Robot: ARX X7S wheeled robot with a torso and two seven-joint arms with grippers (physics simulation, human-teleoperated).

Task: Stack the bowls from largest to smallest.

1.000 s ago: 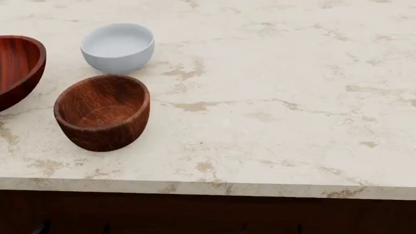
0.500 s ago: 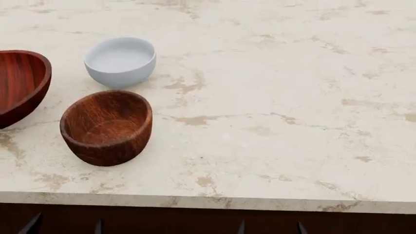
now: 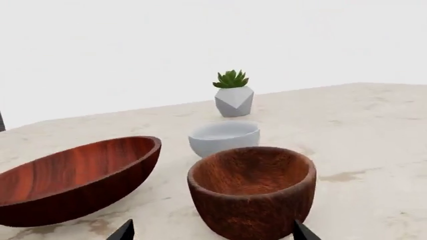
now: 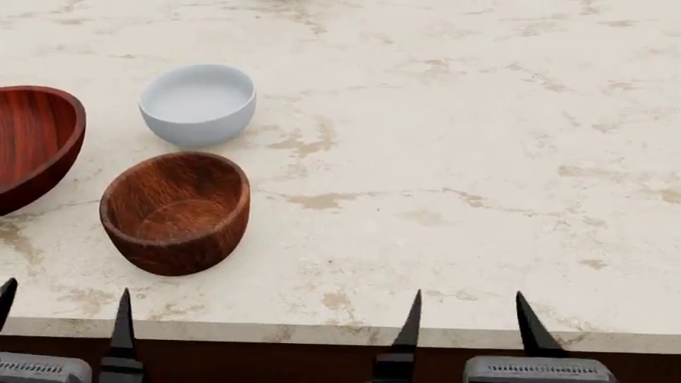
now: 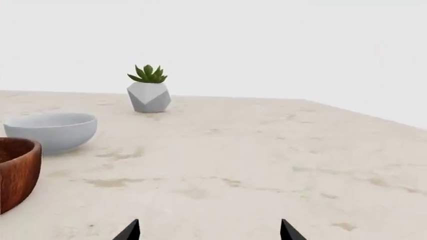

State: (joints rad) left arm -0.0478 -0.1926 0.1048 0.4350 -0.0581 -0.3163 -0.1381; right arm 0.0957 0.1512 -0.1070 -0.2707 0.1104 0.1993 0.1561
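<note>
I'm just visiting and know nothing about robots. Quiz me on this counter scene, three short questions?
1. True or false: the bowls are already stacked.
2. Which bowl lies nearest the left gripper? A white bowl B dark-brown bowl C reddish bowl
3. What grows in the grey faceted pot?

Key:
1. False; all three sit apart on the marble counter.
2. B.
3. A small green succulent.
</note>
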